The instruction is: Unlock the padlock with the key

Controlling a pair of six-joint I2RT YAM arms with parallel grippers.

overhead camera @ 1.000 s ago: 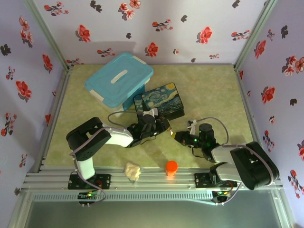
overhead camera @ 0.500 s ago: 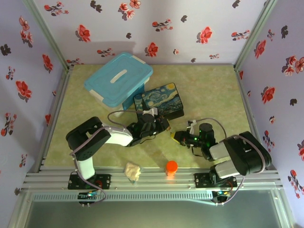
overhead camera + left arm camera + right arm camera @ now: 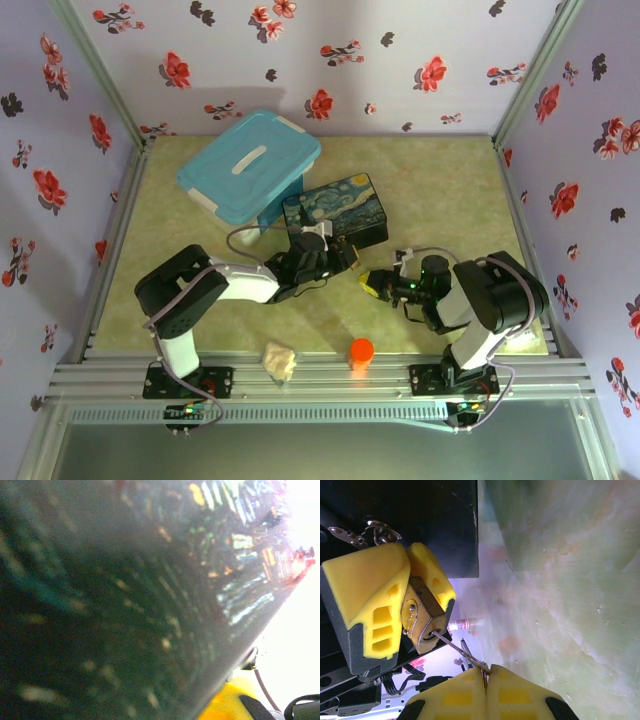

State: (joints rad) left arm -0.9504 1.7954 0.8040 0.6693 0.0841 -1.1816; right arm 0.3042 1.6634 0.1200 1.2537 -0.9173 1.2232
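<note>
In the right wrist view the brass padlock (image 3: 423, 614) is clamped between the yellow fingers (image 3: 367, 587) of my left gripper (image 3: 412, 597), keyhole end facing out. The thin dark key (image 3: 457, 649) runs from that keyhole down to my right gripper (image 3: 486, 680), whose yellow pads are shut on the key's head. The shackle is hidden behind the fingers. From above, the left gripper (image 3: 338, 258) and the right gripper (image 3: 373, 284) meet tip to tip just in front of the Starry Night box (image 3: 335, 212).
A blue lidded container (image 3: 250, 165) stands behind the painted box. An orange round cap (image 3: 361, 350) and a crumpled white lump (image 3: 280, 362) lie near the front rail. The left wrist view is pressed close against the box's dark blurred surface (image 3: 125, 605).
The right gripper has barely moved, but its arm has folded in. The left gripper has stayed nearly in place.
</note>
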